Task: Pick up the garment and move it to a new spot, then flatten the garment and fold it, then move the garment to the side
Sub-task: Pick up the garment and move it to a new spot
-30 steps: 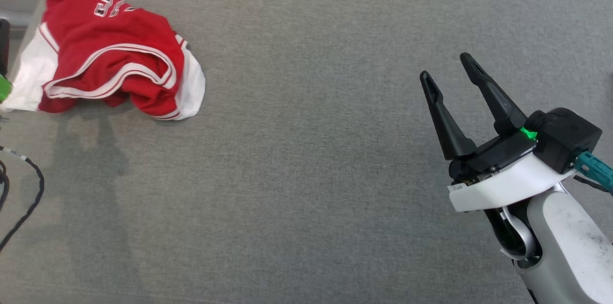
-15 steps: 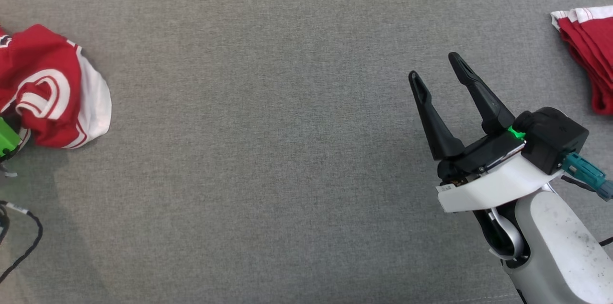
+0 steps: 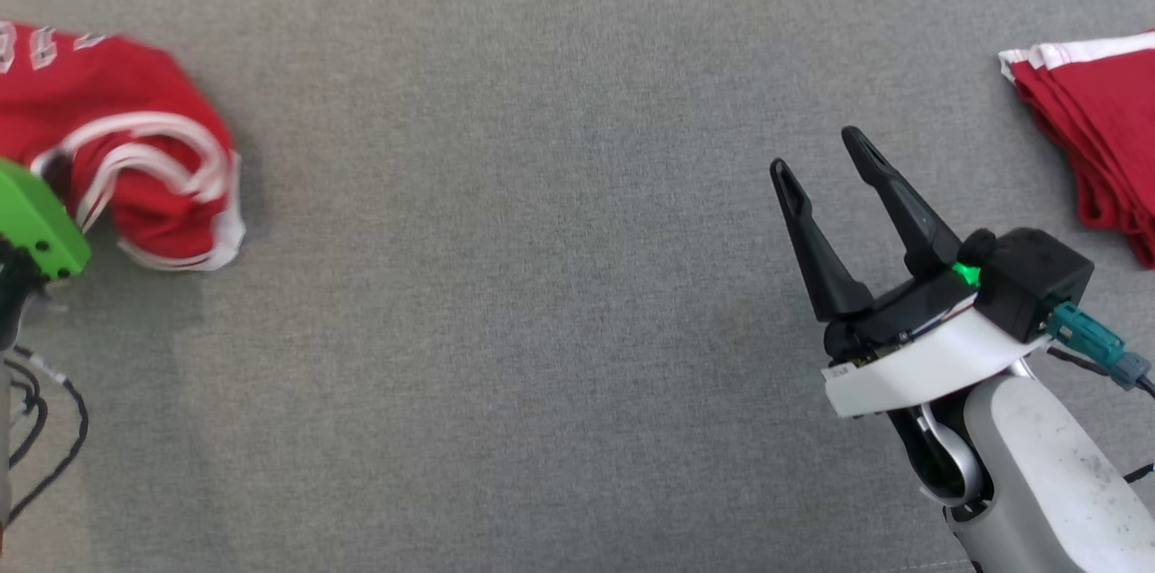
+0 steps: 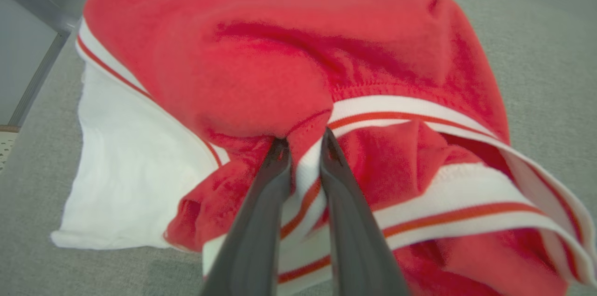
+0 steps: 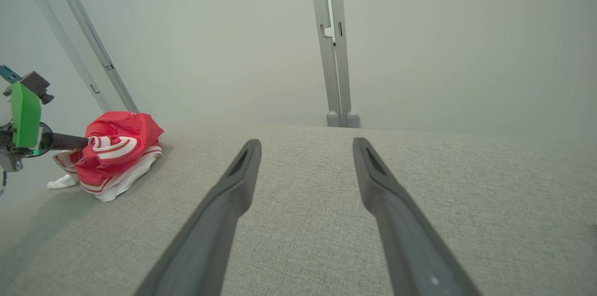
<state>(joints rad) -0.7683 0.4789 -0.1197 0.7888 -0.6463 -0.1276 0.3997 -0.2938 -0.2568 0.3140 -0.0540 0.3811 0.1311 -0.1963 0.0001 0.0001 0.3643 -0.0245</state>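
A crumpled red jersey point(image 3: 135, 149) with white side panels and striped trim lies at the far left of the grey surface. In the left wrist view my left gripper point(image 4: 305, 140) is shut on a striped hem of the jersey point(image 4: 280, 63), pinching a fold of cloth between its fingers. The green cover of my left wrist point(image 3: 36, 230) partly hides those fingers in the head view. From the right wrist view the left gripper point(image 5: 86, 141) reaches into the jersey point(image 5: 116, 151). My right gripper point(image 3: 817, 152) point(image 5: 306, 142) hovers open over bare cloth, far to the right of the jersey.
A folded stack of red garments with white trim point(image 3: 1092, 122) lies at the right edge. Black cables point(image 3: 45, 429) hang at the lower left. The grey fabric surface point(image 3: 541, 284) spreads wide between the two arms. A pale wall with metal posts point(image 5: 333, 53) stands behind it.
The head camera has swung right, bringing the folded stack into view. The left wrist's green cover has come further into the picture, and the jersey has bunched up where it is held.
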